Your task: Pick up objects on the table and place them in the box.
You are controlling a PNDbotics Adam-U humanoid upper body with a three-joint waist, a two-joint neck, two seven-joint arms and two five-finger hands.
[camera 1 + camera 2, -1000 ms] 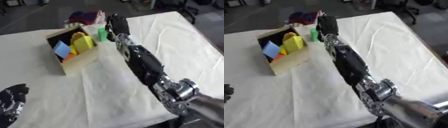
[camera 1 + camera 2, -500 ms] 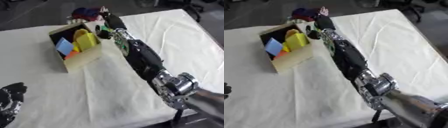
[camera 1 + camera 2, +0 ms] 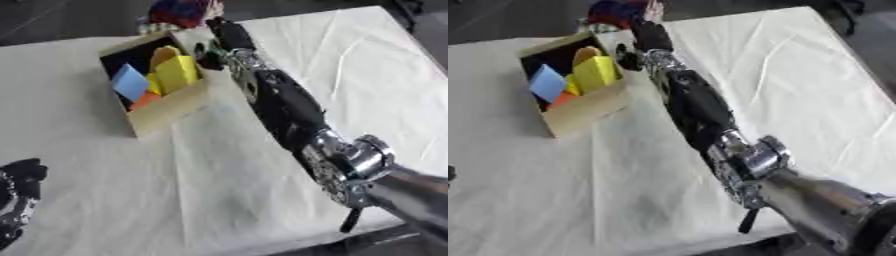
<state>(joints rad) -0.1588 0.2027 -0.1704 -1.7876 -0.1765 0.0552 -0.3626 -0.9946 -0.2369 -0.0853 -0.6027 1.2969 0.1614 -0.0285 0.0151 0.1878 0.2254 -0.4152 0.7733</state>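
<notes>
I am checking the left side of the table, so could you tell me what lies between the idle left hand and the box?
In the left eye view, only bare white tablecloth lies between the left hand and the box.

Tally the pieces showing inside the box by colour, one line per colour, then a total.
Blue: 1, a flat piece leaning at the box's left side.
Yellow: 2, one larger block and a smaller bit beside it.
Orange: 2, a rounded piece at the back and one low in front.
Total: 5 visible pieces.
</notes>
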